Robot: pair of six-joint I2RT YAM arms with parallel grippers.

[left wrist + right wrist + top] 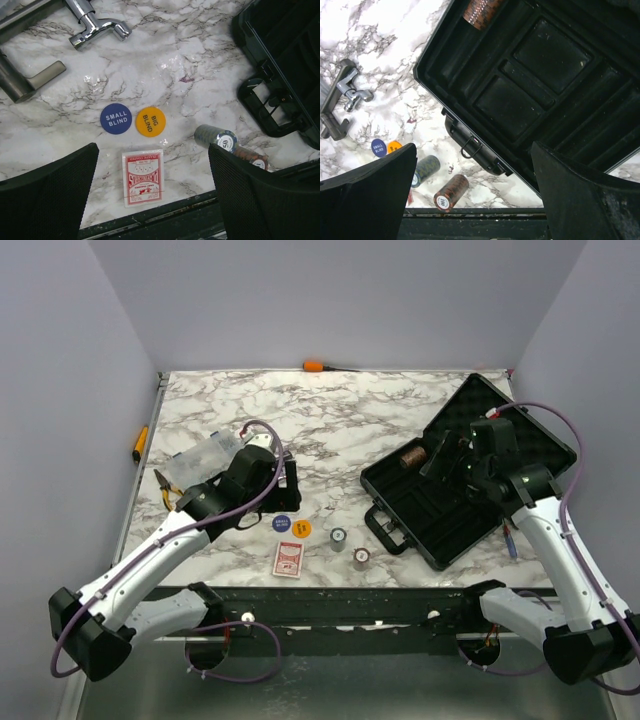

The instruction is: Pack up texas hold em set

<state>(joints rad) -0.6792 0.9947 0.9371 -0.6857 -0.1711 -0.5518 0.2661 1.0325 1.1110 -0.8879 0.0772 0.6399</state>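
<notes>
Left pincer [152, 146]: fingers wide apart, gripping nothing, above the desk's middle, left of centre.

Nearer the edge the card deck [143, 177] lies flat, red back up, long axis near-to-far. Just beyond the deck, the blue disc [116, 118] and orange disc [150, 121] lie side by side. "SMALL BLIND" is legible in both wrist views, "BIG BLIND" in the left one only.

Grey chip stack [215, 137] and brown chip stack [451, 192]: standing upright, near edge, centre.

Black case [445, 525]: open by the right edge, long axis diagonal, far-left to near-right. Handle faces near-left; lid lies toward the far right corner.

Right pincer [474, 146]: spread wide, empty, over the handle side. Its view shows a third stack [480, 10] in a tray slot.
</notes>
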